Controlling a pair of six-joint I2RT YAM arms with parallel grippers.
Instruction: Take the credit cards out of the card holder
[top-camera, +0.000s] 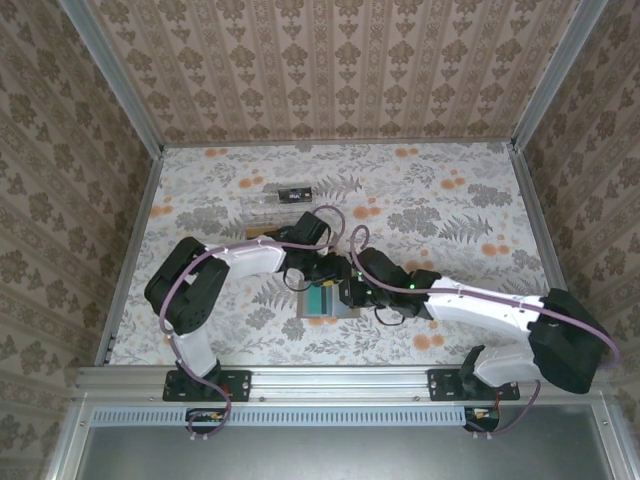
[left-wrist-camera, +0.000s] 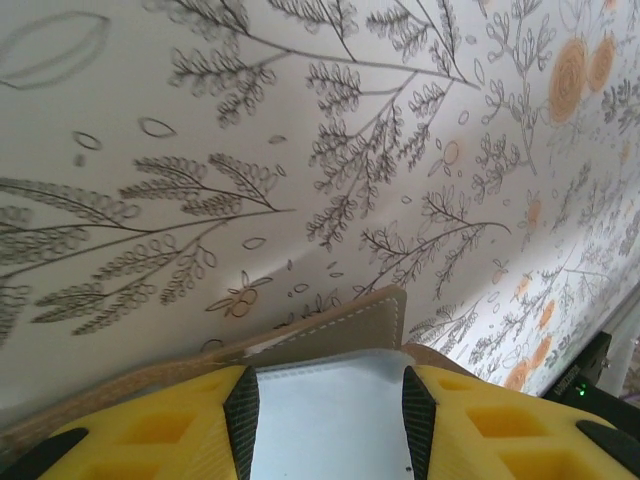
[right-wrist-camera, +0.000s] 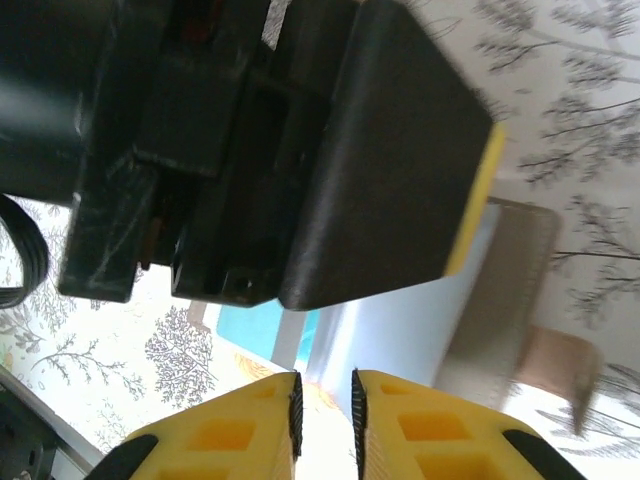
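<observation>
The taupe bifold card holder lies open at table centre; the left gripper moves above its panel, part open. The right gripper, at three o'clock, jaws narrow, moves above the holder.

centre: both grippers — left, right — crowd over the holder, little room between them | behind: clear tray near the left arm | table right, far and near-left: open cloth | edges: patterned walls close three sides
</observation>
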